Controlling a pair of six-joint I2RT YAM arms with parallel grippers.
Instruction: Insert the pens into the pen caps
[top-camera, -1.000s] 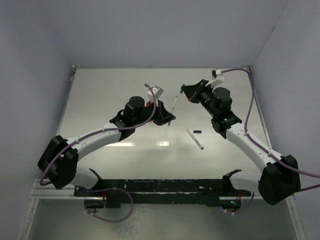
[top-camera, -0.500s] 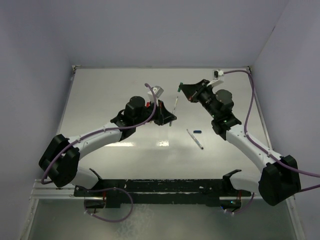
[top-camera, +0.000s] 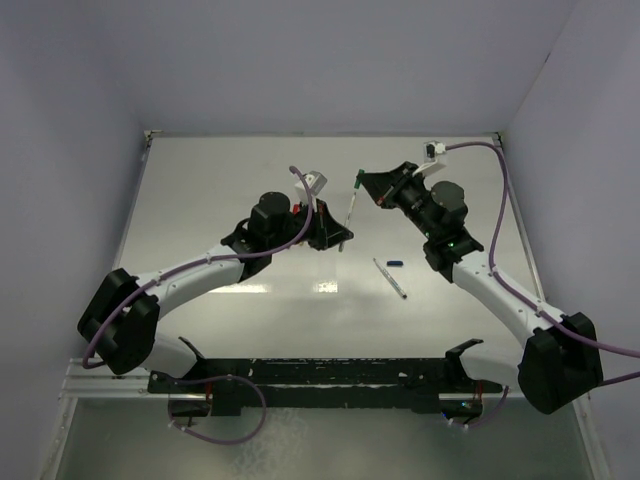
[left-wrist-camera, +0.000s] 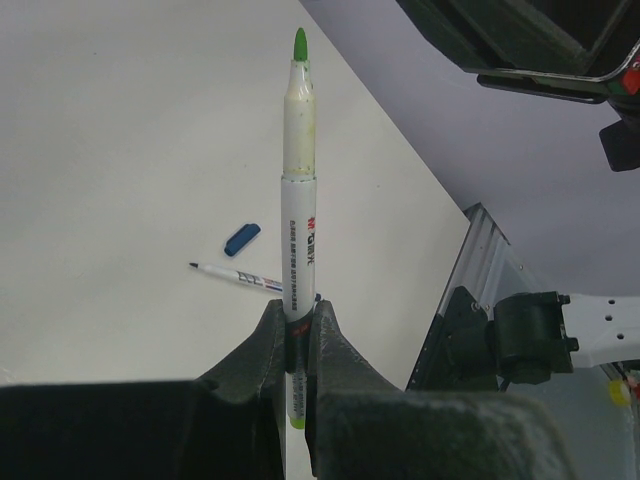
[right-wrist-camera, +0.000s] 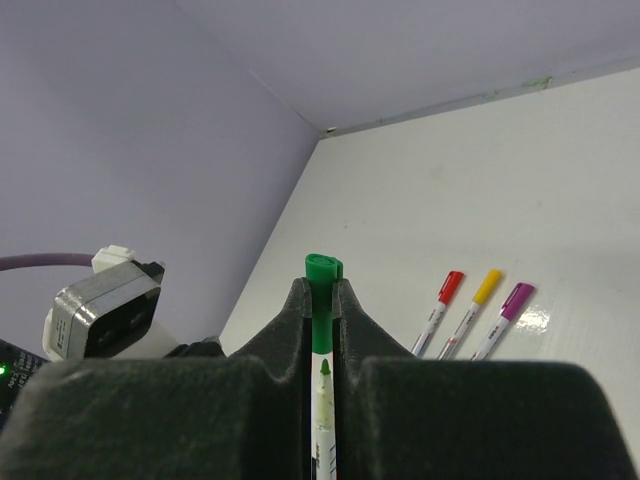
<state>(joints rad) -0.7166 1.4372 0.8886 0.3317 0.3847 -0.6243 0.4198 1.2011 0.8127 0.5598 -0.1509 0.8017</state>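
My left gripper (top-camera: 338, 240) is shut on the green-tipped pen (top-camera: 350, 210) and holds it above the table, tip pointing at the right gripper. In the left wrist view the pen (left-wrist-camera: 298, 200) stands up from between the fingers of the gripper (left-wrist-camera: 300, 315). My right gripper (top-camera: 368, 182) is shut on the green cap (top-camera: 359, 175). In the right wrist view the cap (right-wrist-camera: 322, 300) sits between the fingertips of the gripper (right-wrist-camera: 321, 295), and the pen's green tip (right-wrist-camera: 323, 368) is in line just below the cap's open end.
An uncapped blue pen (top-camera: 391, 279) and its dark blue cap (top-camera: 394, 264) lie on the white table right of centre. Three capped pens, red (right-wrist-camera: 440, 300), yellow (right-wrist-camera: 472, 300) and purple (right-wrist-camera: 503, 305), lie side by side. Walls enclose the table at the back and sides.
My right gripper has shifted slightly, bringing the green cap into view in line with the pen's tip. The left arm and its pen have not moved.
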